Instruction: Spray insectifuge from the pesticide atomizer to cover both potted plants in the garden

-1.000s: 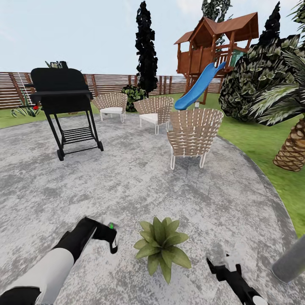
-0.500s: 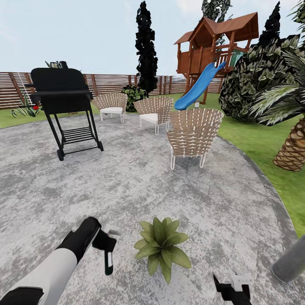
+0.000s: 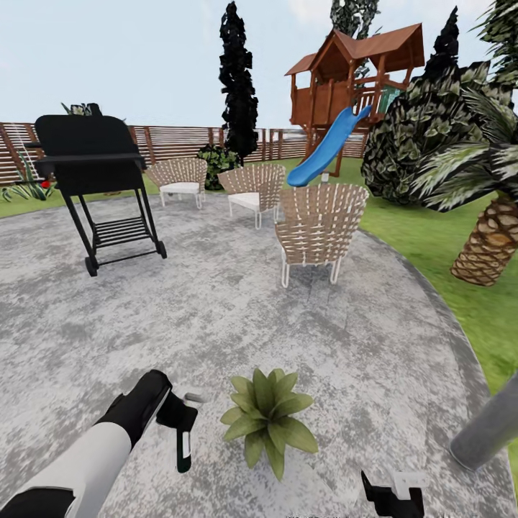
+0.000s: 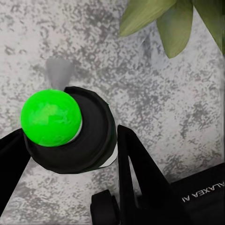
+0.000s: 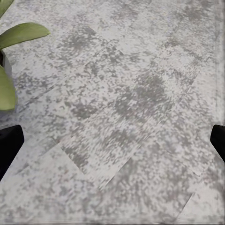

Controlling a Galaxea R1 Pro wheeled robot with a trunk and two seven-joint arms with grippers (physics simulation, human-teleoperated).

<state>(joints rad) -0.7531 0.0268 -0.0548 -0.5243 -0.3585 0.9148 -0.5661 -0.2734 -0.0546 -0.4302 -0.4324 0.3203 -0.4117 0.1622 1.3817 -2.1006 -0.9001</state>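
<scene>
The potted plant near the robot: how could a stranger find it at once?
On the round grey patio, look at the near edge, between the two arms. The potted plant is a low rosette of pointed green leaves, right beside the spray bottle in the left gripper, far smaller than the palm.

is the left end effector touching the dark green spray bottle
Touching. In the left wrist view the left end effector has black fingers pressed against both sides of the dark green-black spray bottle, with no gap; the head view agrees.
</scene>
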